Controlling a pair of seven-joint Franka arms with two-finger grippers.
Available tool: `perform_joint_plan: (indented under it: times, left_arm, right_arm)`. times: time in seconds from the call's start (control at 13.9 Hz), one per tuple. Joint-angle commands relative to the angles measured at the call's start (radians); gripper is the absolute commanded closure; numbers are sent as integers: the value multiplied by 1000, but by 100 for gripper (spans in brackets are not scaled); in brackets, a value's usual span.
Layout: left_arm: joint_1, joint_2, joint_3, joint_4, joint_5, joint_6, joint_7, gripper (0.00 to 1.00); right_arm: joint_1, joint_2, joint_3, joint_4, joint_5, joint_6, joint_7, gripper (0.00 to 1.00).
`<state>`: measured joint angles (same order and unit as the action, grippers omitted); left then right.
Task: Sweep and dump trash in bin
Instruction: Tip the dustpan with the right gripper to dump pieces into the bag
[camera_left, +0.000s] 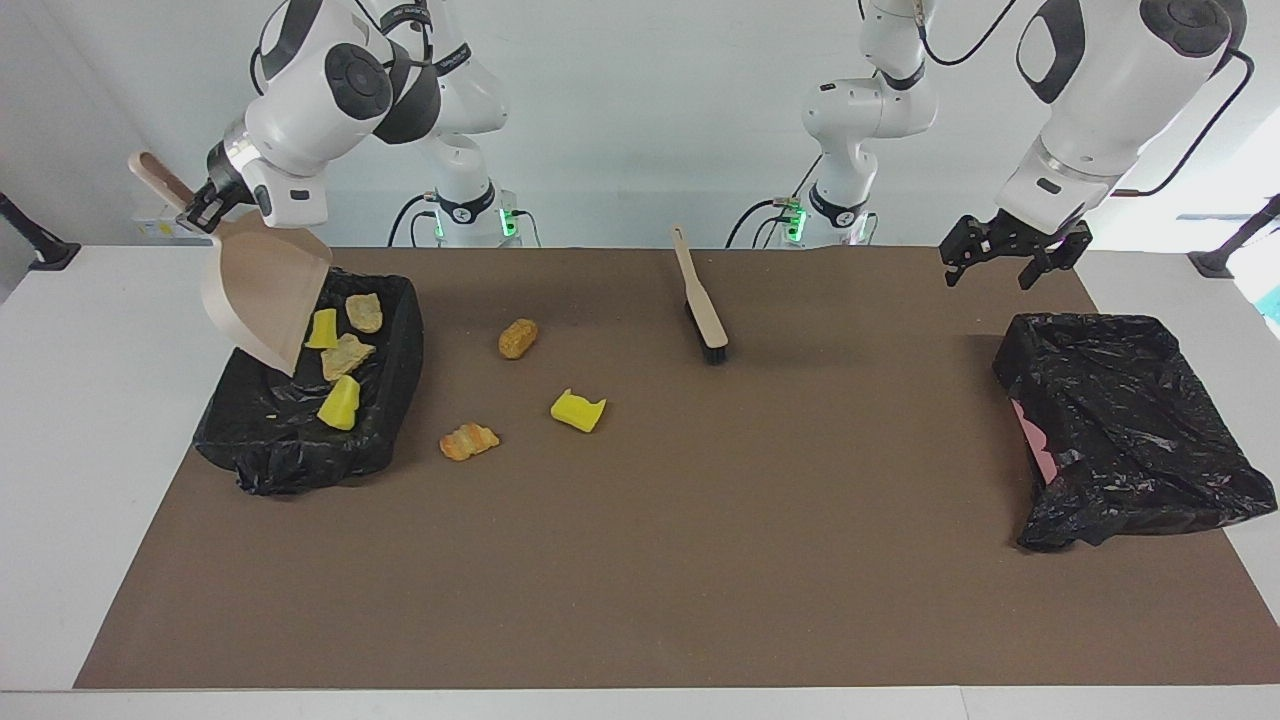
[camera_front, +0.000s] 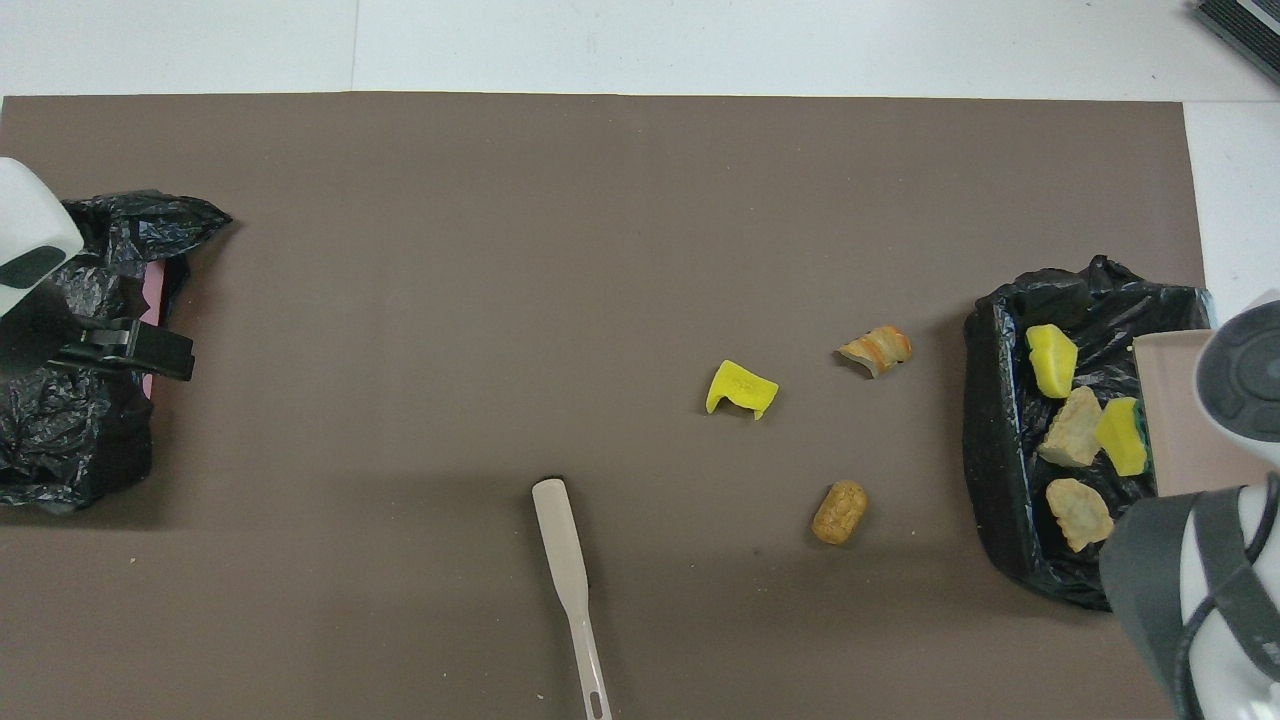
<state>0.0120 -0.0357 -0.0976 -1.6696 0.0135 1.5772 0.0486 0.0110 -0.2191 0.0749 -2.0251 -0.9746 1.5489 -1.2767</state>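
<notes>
My right gripper (camera_left: 207, 208) is shut on the handle of the beige dustpan (camera_left: 262, 295), which it holds tilted, mouth down, over the black-bagged bin (camera_left: 400, 335) at the right arm's end. Two yellow lumps (camera_left: 340, 402) and two beige lumps (camera_left: 347, 355) lie in that bin (camera_front: 990, 450). On the mat beside the bin lie an orange-brown lump (camera_left: 518, 338), a yellow lump (camera_left: 578, 410) and an orange-striped lump (camera_left: 468, 440). In the overhead view the dustpan (camera_front: 1170, 410) shows over the bin, with the right gripper out of the picture. My left gripper (camera_left: 1010, 258) is open and empty.
A brush (camera_left: 701, 300) with a beige handle lies on the brown mat near the robots, mid-table; it also shows in the overhead view (camera_front: 565, 560). A second black-bagged bin (camera_left: 1130, 420) stands at the left arm's end, under the left gripper (camera_front: 130, 347).
</notes>
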Motion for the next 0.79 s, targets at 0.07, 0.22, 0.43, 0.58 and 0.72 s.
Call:
perform_joint_plan:
  times: [0.07, 0.22, 0.43, 0.58, 0.72]
  left_arm:
    - [36, 0, -5, 5, -42, 38, 11, 0]
    - [34, -1, -5, -8, -43, 70, 19, 0]
    - [33, 3, -5, 2, -40, 67, 17, 0]
    - [34, 4, -5, 2, -40, 67, 17, 0]
    - [37, 4, -5, 2, -40, 67, 17, 0]
  right_arm:
    - [12, -26, 8, -44, -61, -18, 27, 100]
    - [21, -22, 10, -2, -47, -61, 22, 100]
    - [29, 19, 14, 103, 34, -62, 16, 100]
    - [29, 85, 17, 205, 136, -79, 28, 100]
    - [24, 135, 17, 273, 279, -84, 65, 100]
